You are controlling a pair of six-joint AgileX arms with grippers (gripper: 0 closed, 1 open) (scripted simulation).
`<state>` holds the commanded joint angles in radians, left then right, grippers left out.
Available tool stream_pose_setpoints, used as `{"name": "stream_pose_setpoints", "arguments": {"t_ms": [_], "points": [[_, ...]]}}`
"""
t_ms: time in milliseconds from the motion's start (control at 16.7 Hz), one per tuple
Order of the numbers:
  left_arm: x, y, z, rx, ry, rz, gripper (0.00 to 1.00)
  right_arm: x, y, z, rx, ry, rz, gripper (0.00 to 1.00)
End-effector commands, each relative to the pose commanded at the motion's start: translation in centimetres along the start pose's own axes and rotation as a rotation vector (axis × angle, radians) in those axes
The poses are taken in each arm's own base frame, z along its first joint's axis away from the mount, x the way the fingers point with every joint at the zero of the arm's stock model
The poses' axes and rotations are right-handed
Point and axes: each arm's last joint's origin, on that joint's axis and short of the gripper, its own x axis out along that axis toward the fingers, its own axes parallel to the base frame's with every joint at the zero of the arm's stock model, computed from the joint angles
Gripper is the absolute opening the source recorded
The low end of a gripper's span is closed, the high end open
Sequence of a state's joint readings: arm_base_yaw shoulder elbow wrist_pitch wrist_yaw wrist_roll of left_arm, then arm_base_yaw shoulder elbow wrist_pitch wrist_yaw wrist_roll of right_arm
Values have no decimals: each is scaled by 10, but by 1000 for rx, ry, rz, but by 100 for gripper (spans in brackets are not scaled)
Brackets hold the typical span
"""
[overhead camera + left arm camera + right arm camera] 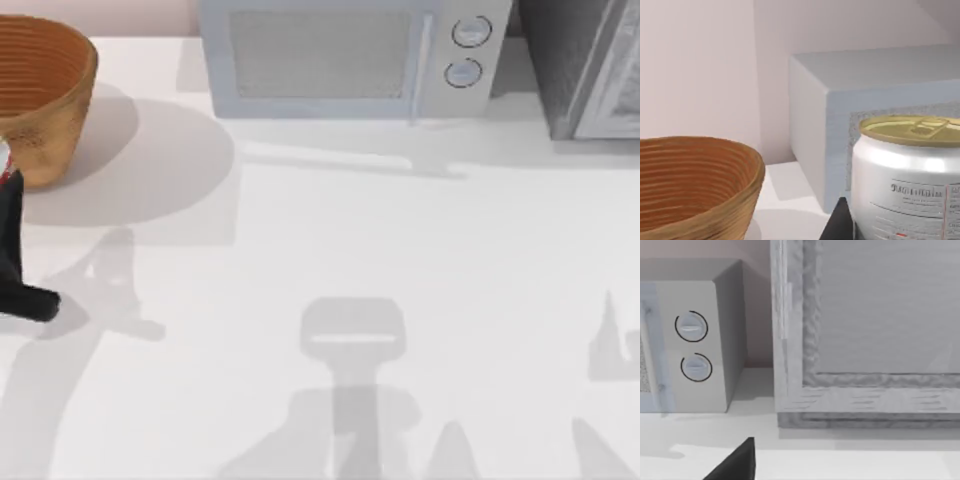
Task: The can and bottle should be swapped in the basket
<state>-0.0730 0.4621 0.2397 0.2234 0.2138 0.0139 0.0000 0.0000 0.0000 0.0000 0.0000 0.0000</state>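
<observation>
- Left of the microwave (350, 55), at the counter's (330, 250) far left corner, stands one basket (40, 90). It is upright, and its ribbed orange-brown inside shows from above.
- Just beside the basket's near wall, well left of the microwave, is one can (4, 160). From above it is only a white sliver with a red mark at the picture's edge, and it is outside the basket.
- The left gripper (8, 190) is at that can, with its black parts running out of the top view at the left edge.
- The left wrist view shows what the top view cuts off: the can's gold-olive top with its pull tab, and its white printed side. One dark finger (840, 225) lies against that side, so the fingers are closed around the can. The basket rim is beside it and the microwave's end wall is behind.
- The microwave has two round dials (471, 32) at its right end, one above the other.
- Right of the microwave stands one darker grey appliance (590, 65).
- The right wrist view shows both dials and that appliance's framed front. The right gripper (737, 465) is a dark tip low over the counter before them; I cannot tell whether it is open or closed.
</observation>
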Motion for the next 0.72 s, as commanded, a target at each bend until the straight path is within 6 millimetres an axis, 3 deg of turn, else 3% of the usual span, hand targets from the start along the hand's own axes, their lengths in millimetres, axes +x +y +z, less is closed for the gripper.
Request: {"name": "stream_pose_setpoints", "arguments": {"t_ms": [180,360,540,720], "points": [[34,-2,26,8,-16,-154,0,0,0,0,0,0,0,100],[81,-5,41,15,-25,-321,0,0,0,0,0,0,0,100],[136,-11,40,21,-33,-494,0,0,0,0,0,0,0,100],[190,-20,21,25,-41,-665,0,0,0,0,0,0,0,100]]}}
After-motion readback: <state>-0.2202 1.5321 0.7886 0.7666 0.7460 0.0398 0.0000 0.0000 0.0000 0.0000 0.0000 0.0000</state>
